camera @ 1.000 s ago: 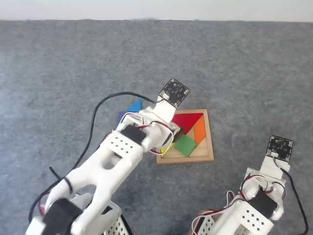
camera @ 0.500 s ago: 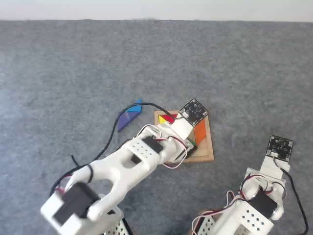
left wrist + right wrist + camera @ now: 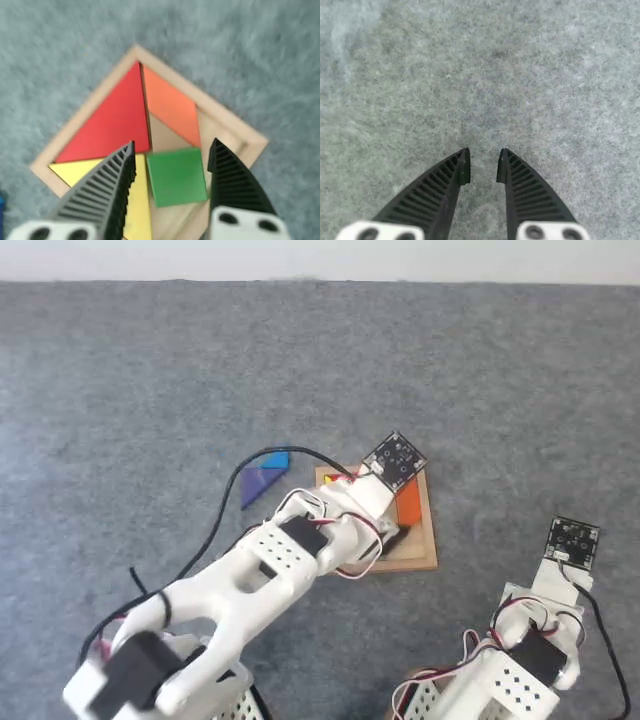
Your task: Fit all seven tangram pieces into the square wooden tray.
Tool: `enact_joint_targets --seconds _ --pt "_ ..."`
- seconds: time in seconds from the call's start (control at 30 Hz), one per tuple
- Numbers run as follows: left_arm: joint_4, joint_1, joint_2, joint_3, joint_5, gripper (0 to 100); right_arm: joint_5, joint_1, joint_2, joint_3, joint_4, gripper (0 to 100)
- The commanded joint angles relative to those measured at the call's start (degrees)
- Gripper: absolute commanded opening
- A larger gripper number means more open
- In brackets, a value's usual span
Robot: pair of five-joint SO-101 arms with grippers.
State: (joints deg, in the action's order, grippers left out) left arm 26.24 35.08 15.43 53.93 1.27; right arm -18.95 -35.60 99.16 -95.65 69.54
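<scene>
Right hand [image 3: 483,166]: nearest, parked over bare counter [image 3: 545,75], fingers a narrow gap apart, holding nothing.

Left hand [image 3: 172,146]: spread wide and empty above the tray [image 3: 235,131], straddling the green square [image 3: 177,175]. Yellow triangle [image 3: 140,210], red triangle [image 3: 112,125] and orange piece [image 3: 170,107] are seated alongside.

Risk: on descent a fingertip likely snags the square or yellow triangle and skews seated pieces into the bare gaps.

Beyond the tray: blue piece [image 3: 275,460] and purple piece [image 3: 260,482], touching, loose on the counter.
</scene>
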Motion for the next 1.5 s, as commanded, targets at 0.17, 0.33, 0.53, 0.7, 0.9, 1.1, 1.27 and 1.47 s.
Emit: enact_joint_targets --seconds 0.17,0.33,0.53,0.7,0.9,1.1,1.27,1.47 --pt "-2.37 -0.26 2.20 -1.36 -1.58 23 -0.53 0.48 1.01 -1.05 0.40 11.4" --pt "-2.64 -0.35 -8.53 -6.20 -1.58 23 -0.53 0.48 1.01 -1.05 0.48 11.4" --pt "-1.41 -0.44 -15.47 -10.51 -1.58 23 -0.53 0.57 1.01 -1.05 0.48 11.4" --pt "-0.18 -2.20 -13.54 -8.57 -1.58 23 -0.53 0.57 1.01 -1.05 0.48 11.4" --pt "0.70 -6.77 -10.37 -6.02 -1.14 23 -0.53 0.57 1.01 -1.05 0.48 11.4" --pt "1.23 -6.15 -5.01 -6.02 -1.49 23 -0.53 0.48 1.01 -1.05 0.48 11.4" --pt "4.13 -6.77 3.43 -1.36 -1.23 23 -0.53 0.48 1.01 -1.05 0.48 11.4" --pt "4.92 -9.93 11.60 8.66 1.49 23 -0.53 0.40 1.10 -1.05 0.48 11.4"
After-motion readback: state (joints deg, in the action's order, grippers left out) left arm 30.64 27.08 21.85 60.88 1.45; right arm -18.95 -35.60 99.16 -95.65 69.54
